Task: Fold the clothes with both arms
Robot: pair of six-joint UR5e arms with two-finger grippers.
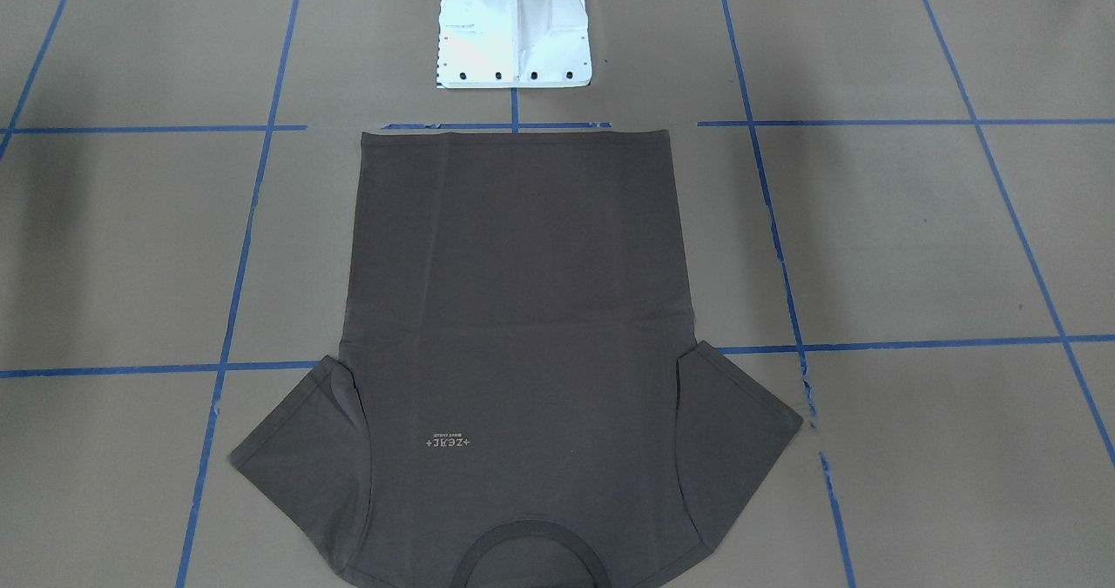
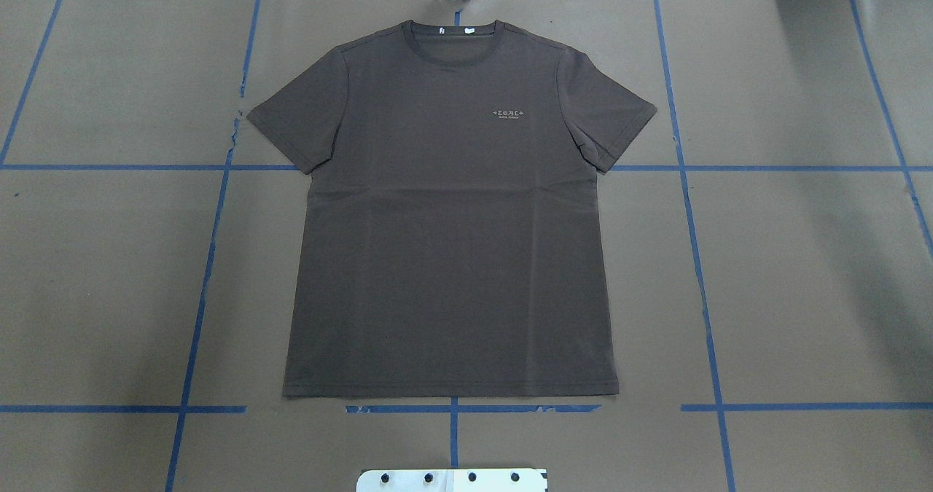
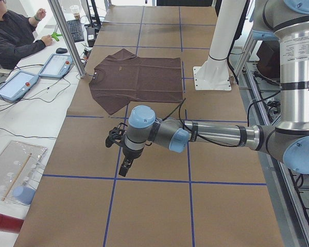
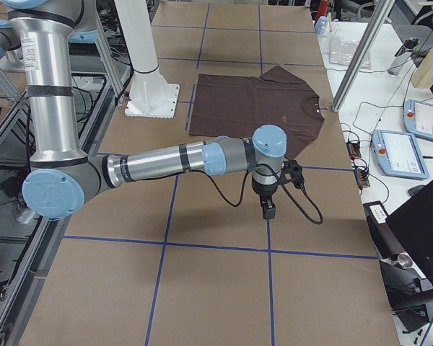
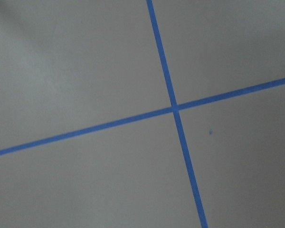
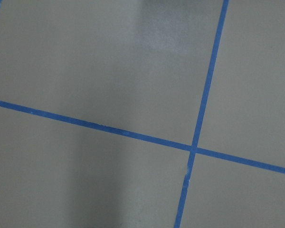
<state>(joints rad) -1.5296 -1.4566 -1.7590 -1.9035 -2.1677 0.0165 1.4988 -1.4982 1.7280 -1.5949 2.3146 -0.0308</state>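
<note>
Overhead exterior shows the paper-covered tabletop (image 2: pixel 802 273). The dark T-shirt (image 2: pixel 452 244) is spread flat at its middle, logo up and collar away from the base. Soft, light, limp handling is expected, so hold is best taken at a sleeve (image 2: pixel 299 120) and the hem (image 2: pixel 452 390) corners. The left claw (image 3: pixel 124 167) and right claw (image 4: pixel 268 210) are held over bare paper well apart from it. Whether either is parted cannot be told.

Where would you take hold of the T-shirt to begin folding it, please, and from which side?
I'd probably pinch the outer hems of the left sleeve and right sleeve, each from its own outer side: the T-shirt lies flat, face up, with sleeves spread beyond the body.
</note>
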